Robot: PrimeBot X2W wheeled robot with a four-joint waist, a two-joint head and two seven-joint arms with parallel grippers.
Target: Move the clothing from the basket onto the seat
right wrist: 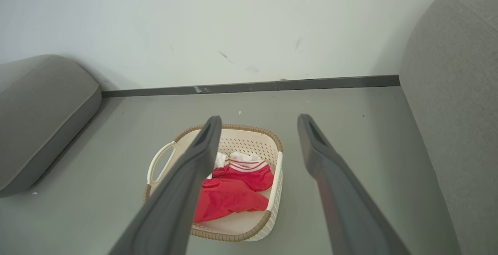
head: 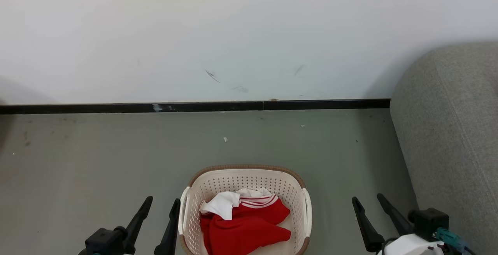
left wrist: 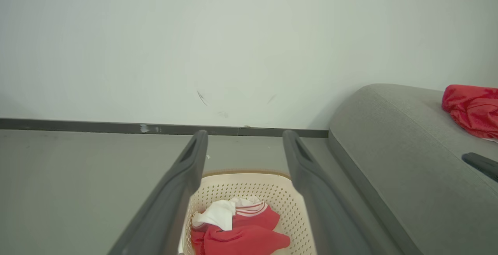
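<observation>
The cream basket [head: 245,167] with a brown rim stands on the floor, low in the middle of the head view. Crumpled inside it lies the red clothing [head: 243,226] with white panels and striped trim. My left gripper [head: 163,200] is open just left of the basket, and my right gripper [head: 367,197] is open to its right; both are empty. The grey seat [head: 447,130] rises at the right. In the left wrist view the open left gripper [left wrist: 246,132] frames the basket [left wrist: 249,187] and clothing [left wrist: 237,233]. In the right wrist view the right gripper [right wrist: 260,118] is to the right of the basket [right wrist: 253,128].
A second red garment [left wrist: 472,109] lies on the seat [left wrist: 389,150]. A white wall with a dark skirting board [head: 194,106] runs behind the basket. Another grey cushion [right wrist: 39,107] sits at the left of the right wrist view. Grey floor [head: 97,158] surrounds the basket.
</observation>
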